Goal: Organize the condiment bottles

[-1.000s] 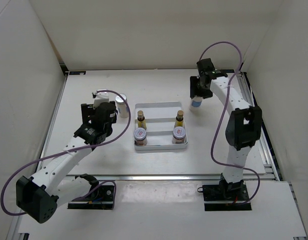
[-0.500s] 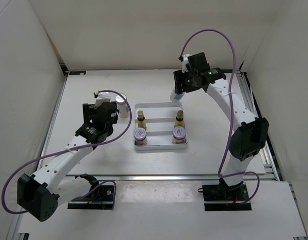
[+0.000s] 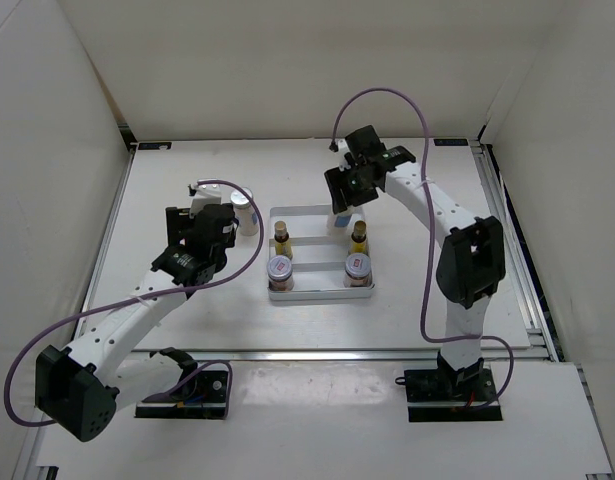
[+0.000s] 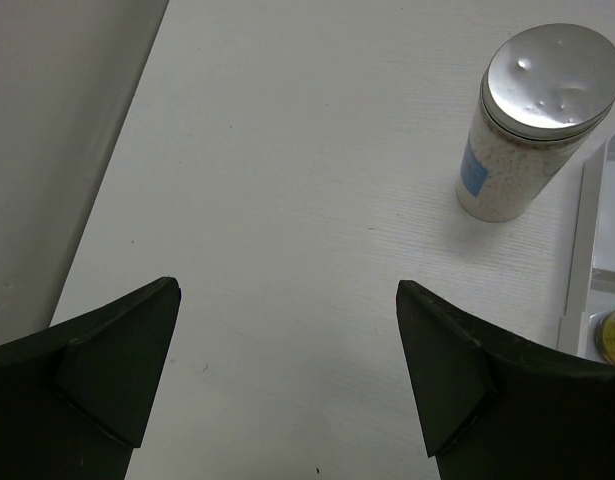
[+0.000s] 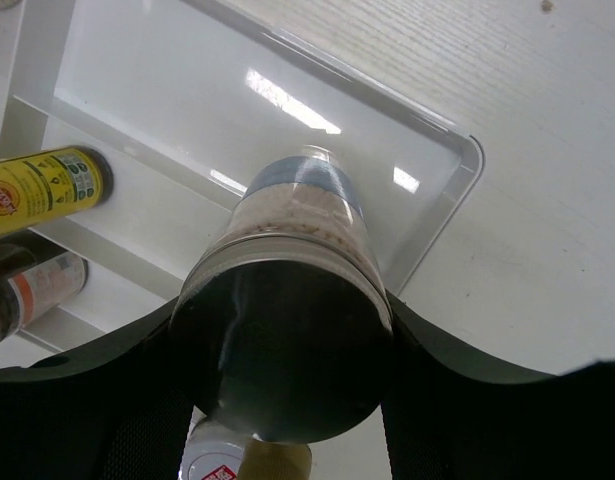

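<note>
Right gripper (image 5: pixel 283 352) clamps the smooth, probably slippery, rigid white silver-lidded shaker (image 5: pixel 299 225) near its lid over the white ribbed rectangular tray (image 5: pixel 469 158), while left gripper (image 4: pixel 287 372) gapes empty near the twin shaker (image 4: pixel 535 125).

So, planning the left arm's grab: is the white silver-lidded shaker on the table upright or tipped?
Upright: the white silver-lidded shaker stands on its base on the table, lid up.

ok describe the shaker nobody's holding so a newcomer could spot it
Find the white ribbed rectangular tray at the centre. Just outside its far left corner a tall white silver-lidded shaker stands upright on bare table; its twin hangs over the tray in the right arm's fingers.
</note>
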Action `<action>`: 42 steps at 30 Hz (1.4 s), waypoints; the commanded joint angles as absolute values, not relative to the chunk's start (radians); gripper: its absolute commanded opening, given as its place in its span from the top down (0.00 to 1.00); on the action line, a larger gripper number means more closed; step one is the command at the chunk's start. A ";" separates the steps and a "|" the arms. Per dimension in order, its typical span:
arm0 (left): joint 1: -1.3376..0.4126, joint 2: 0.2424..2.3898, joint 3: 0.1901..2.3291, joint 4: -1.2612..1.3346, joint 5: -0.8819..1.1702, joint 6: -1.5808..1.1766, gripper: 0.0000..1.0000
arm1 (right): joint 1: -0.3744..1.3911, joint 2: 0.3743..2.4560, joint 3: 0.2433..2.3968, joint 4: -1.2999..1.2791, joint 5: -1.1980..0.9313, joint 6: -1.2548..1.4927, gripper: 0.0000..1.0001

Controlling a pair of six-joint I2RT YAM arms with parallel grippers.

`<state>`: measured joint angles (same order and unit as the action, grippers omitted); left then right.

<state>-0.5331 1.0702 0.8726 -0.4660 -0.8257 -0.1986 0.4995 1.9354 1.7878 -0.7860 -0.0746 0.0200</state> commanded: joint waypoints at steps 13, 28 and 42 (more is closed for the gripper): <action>-0.537 1.063 0.904 -0.451 -0.824 -0.186 0.00 | 0.508 1.950 1.853 -0.781 0.037 0.037 0.28; -0.322 1.281 1.284 -0.607 -0.277 -0.245 0.00 | 0.508 1.657 1.928 -0.801 -0.018 0.052 0.00; -0.291 1.670 1.525 -0.640 -0.044 -0.212 0.00 | 0.508 1.494 1.733 -0.822 -0.314 0.083 0.00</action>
